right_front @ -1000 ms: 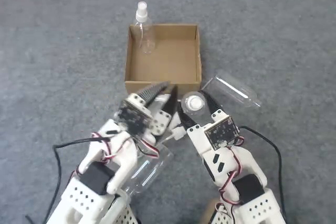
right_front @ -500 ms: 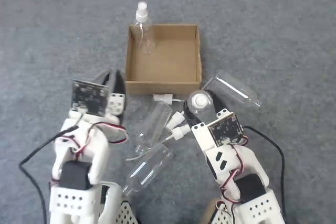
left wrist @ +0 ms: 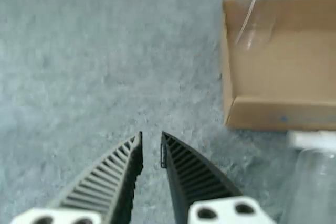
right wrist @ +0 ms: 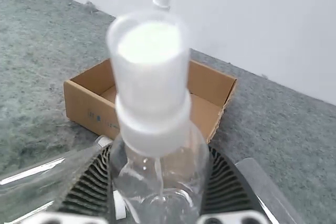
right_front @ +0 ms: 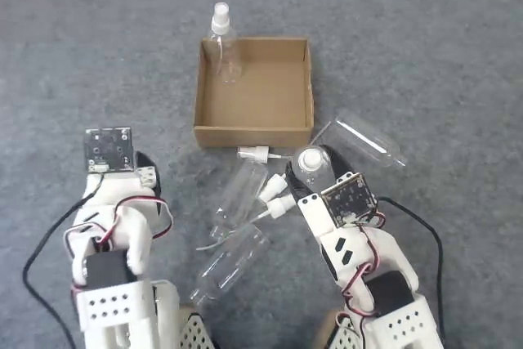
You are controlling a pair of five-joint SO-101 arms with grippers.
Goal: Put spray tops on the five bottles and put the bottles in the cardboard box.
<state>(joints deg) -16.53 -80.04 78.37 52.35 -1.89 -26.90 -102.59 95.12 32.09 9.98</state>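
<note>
In the high view, a capped bottle (right_front: 225, 51) is seen standing in a far corner of the cardboard box (right_front: 253, 132), and loose bottles (right_front: 237, 194) are seen lying on the carpet (right_front: 98, 55) nearby. In the left wrist view, the left gripper (left wrist: 151, 148) is held slightly parted, with nothing grasped. In the right wrist view, a spray-topped bottle (right wrist: 153, 124) is clasped upright by the right gripper (right wrist: 157, 158).

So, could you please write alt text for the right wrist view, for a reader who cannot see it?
The right gripper holds a clear bottle with a white spray top upright between its black fingers. Behind it, an open cardboard box sits on grey carpet.
</note>
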